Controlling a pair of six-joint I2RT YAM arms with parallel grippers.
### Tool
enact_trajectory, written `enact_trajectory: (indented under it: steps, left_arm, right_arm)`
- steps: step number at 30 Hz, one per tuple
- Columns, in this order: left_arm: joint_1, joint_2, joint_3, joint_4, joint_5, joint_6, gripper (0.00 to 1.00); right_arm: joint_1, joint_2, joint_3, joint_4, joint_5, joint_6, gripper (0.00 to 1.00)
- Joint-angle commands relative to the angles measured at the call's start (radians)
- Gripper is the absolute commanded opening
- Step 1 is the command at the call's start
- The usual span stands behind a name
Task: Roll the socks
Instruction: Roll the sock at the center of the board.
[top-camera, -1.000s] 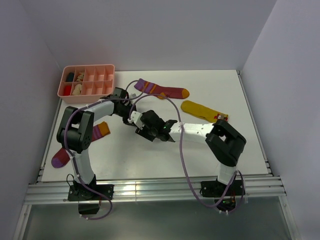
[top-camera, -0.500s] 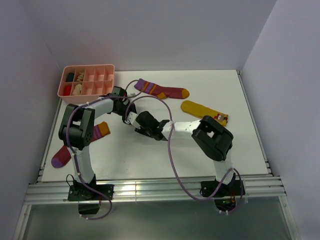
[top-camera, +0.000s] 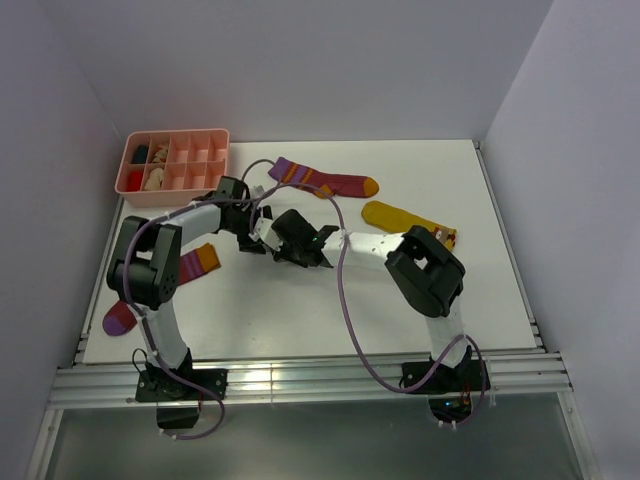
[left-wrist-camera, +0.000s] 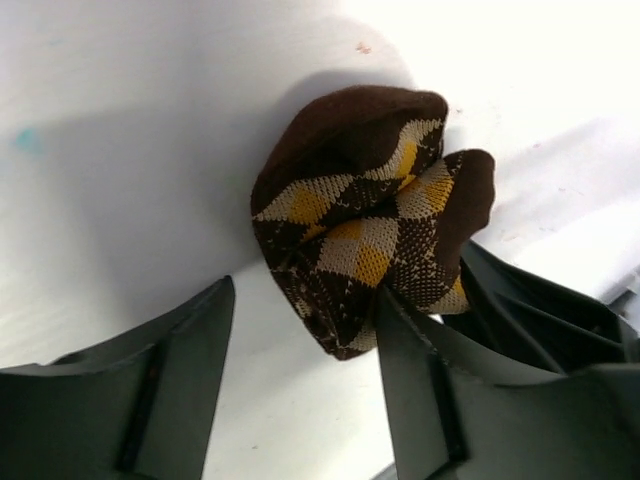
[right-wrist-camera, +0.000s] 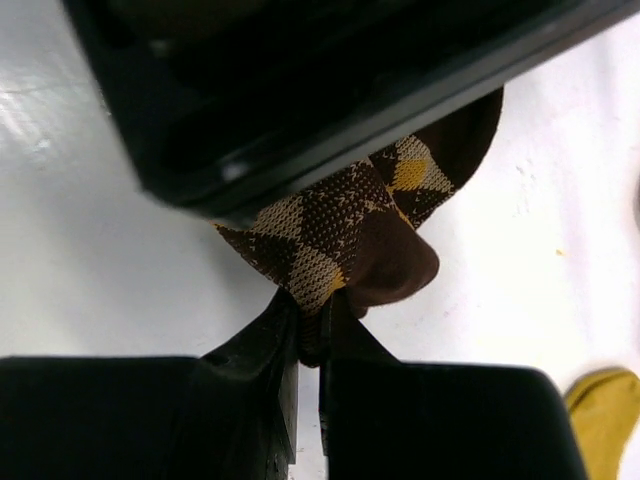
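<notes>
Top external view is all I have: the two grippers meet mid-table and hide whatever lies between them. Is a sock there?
Observer: Yes. The left wrist view shows the brown-and-tan diamond-check sock bunched into a lump on the table.
Operator: Which gripper has it?
Observer: The right gripper is shut, pinching an edge of the fabric; its own wrist view shows this.
Operator: And the left one?
Observer: The left gripper is open. Its jaws stand apart and the sock lies beside one of them, unclamped.
</notes>
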Motion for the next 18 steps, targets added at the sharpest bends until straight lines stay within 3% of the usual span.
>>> enact_trajectory:
  steps: [1,11,18]
  left_arm:
    - [0.014,-0.071,-0.076,0.042,-0.172,0.009,0.64]
    - [0.131,-0.289,-0.220,0.148,-0.316,-0.077,0.66]
    - [0.149,-0.497,-0.364,0.238,-0.288,-0.051,0.64]
  right_arm:
    - [0.010,0.026,0.018,-0.135,-0.188,0.035,0.00]
    - [-0.008,0.042,0.096,-0.297,-0.283,0.020,0.00]
    - [-0.008,0.062,0.114,-0.325,-0.320,0.020,0.00]
